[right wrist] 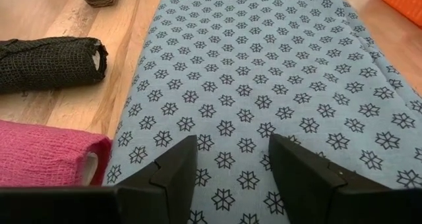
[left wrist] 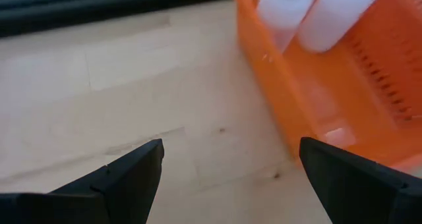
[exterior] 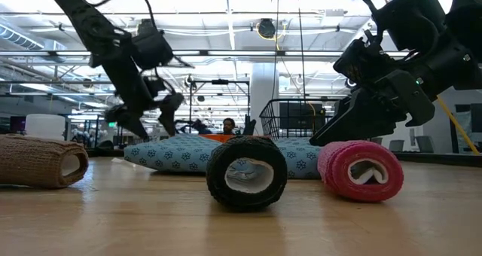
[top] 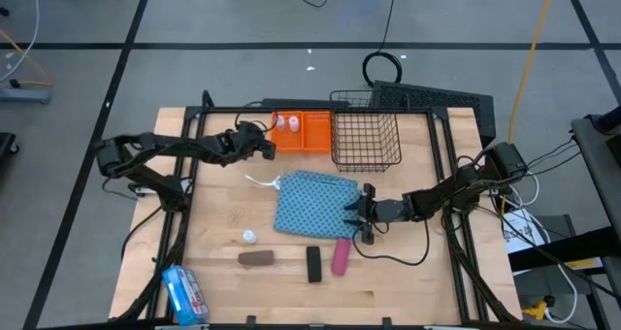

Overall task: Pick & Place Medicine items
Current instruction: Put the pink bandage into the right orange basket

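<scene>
table (top: 408,272): wood top, everything sits on it
cloth (top: 312,202): large blue patterned pad mid-table, not a medicine item; right gripper's fingers are over its right edge
wire basket (top: 366,141): black, far side, just beside the orange tray
orange tray (top: 303,131): far side; two white bottles (left wrist: 310,10) already in it
left gripper (top: 260,141): hovering just beside the tray's edge, jaws wide apart, nothing between them
right gripper (top: 357,216): low at the cloth's right edge, fingers part-way apart, holding nothing; pink roll is just beside it
pink roll (top: 341,256): on the table near the cloth's near corner, next to the black roll (top: 313,263)
brown roll (top: 257,258): further left in the same row
loose white bottle (top: 249,237): on bare wood, left of the cloth
step in hand (my read): right arm waiting still over the cloth while the left arm moves
how to pick the pink roll well: shift off the cloth first so the fingers don't snag fabric; straddle the roll across its short width, come down square, close mid-length so it doesn't squirt out or nudge the black roll
</scene>
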Available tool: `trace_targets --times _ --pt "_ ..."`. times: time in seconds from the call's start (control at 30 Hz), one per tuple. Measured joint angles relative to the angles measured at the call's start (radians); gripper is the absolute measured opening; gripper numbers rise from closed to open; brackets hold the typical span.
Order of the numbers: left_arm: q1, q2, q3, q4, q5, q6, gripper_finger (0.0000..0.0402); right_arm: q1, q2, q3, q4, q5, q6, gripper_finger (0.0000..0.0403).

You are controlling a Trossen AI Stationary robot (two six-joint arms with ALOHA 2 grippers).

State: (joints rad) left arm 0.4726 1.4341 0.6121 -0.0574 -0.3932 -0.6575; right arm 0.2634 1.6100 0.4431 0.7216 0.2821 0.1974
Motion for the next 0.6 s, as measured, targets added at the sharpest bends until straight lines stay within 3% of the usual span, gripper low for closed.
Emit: trace_targets --times 0.33,0.6 --pt "-0.019 -0.317 0.0 0.008 0.173 0.167 0.0363 0.0 0.0 0.0 0.013 0.0 0.0 0.0174" --pt "-0.166 -0.628 0.0 0.05 0.195 0.391 0.0363 0.0 0.0 0.0 0.04 0.0 0.0 0.0172"
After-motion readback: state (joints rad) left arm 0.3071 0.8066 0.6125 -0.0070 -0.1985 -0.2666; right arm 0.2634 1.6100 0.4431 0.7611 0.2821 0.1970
